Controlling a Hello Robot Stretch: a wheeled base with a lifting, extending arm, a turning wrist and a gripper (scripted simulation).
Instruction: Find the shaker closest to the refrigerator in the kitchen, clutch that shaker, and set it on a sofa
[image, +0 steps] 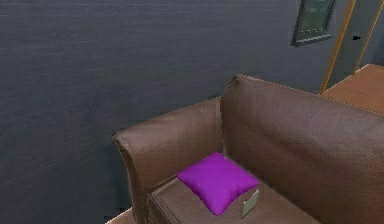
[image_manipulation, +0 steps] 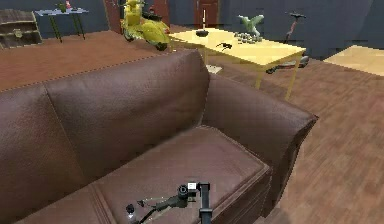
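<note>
A brown leather sofa (image_manipulation: 110, 110) takes up most of the arm side view, its wide back at the left and one rounded armrest at the right. In the forward view brown leather of the same kind rises against a dark blue-grey wall (image: 100, 70), with an armrest at the near left and the back running off to the right. Wooden floor (image_manipulation: 340, 150) stretches to the right of the sofa and beyond it.

Far behind the sofa stands a yellow counter (image_manipulation: 270, 52) that carries a few small dark and green things, too small to name. Left of it is a yellow scooter (image_manipulation: 145, 28), and at the far left a dark chest (image_manipulation: 18, 30). High on the wall in the forward view hangs a dark framed pane (image: 313, 22).

A purple cushion (image: 218, 182) lies on the seat, and a flat grey thing (image: 248, 203) leans just beside its right corner.

The dark arm (image_manipulation: 205, 208) rises from the near edge of the arm side view over the seat. Left of its white marker the end effector (image_manipulation: 150, 207) lies low over the brown seat. Its spread cannot be told. A pale blob (image_manipulation: 130, 208) sits at its far end, over the seat near the front edge; whether this is the shaker, and whether the end effector holds or touches it, I cannot tell.
</note>
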